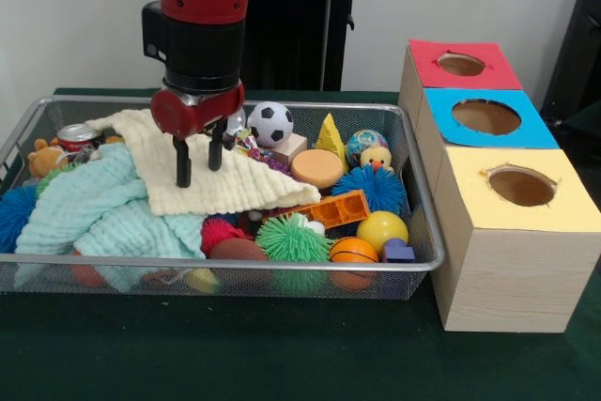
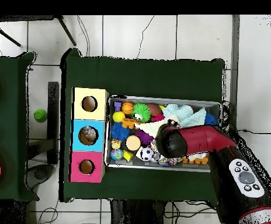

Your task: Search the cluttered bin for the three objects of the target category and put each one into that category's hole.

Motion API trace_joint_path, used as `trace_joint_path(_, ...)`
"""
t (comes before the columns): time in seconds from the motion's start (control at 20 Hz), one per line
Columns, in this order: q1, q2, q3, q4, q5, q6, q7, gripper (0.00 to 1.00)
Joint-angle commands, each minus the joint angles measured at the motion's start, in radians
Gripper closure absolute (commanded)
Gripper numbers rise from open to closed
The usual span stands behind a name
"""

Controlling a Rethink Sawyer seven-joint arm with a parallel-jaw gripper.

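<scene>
My gripper (image 1: 199, 161) hangs open over the left half of the wire bin (image 1: 427, 260), its fingertips just above a cream cloth (image 1: 225, 185) and holding nothing. Right of it lie a soccer ball (image 1: 270, 123), a yellow wedge (image 1: 330, 135), a tan disc (image 1: 317, 168), a blue spiky ball (image 1: 380, 188), an orange brick (image 1: 338, 208), a green spiky ball (image 1: 293, 239), a yellow ball (image 1: 382, 229) and a small basketball (image 1: 353, 251). In the overhead view the arm's wrist (image 2: 172, 142) hides the gripper. The soccer ball (image 2: 146, 153) and basketball (image 2: 127, 107) show there.
Three wooden boxes stand beside the bin, with a red hole (image 1: 461, 64), a blue hole (image 1: 485, 116) and a yellow hole (image 1: 521, 185). A pale blue cloth (image 1: 94, 208), a can (image 1: 77, 137) and a teddy (image 1: 45, 157) fill the bin's left end.
</scene>
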Motion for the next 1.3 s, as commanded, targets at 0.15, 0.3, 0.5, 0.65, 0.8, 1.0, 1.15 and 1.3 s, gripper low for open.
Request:
trace_joint_path(0.15,0.015,0.081,-0.134,0.144,-0.113,-0.125,0.165,0.0)
trace_joint_path(0.3,0.029,0.114,-0.165,0.151,-0.116,-0.165,0.182,0.0)
trace_joint_path(0.5,0.056,0.155,-0.2,0.13,-0.112,-0.208,0.19,0.0)
trace_joint_path(0.65,0.07,0.169,-0.214,0.119,-0.095,-0.223,0.177,0.0)
trace_joint_path(0.8,0.06,0.162,-0.191,0.108,-0.054,-0.191,0.143,0.0)
trace_joint_path(1.0,0.06,0.153,-0.172,0.091,-0.032,-0.165,0.12,0.0)
trace_joint_path(1.15,0.056,0.151,-0.166,0.09,-0.031,-0.16,0.113,1.0)
trace_joint_path(1.3,0.059,0.152,-0.16,0.084,-0.026,-0.156,0.112,1.0)
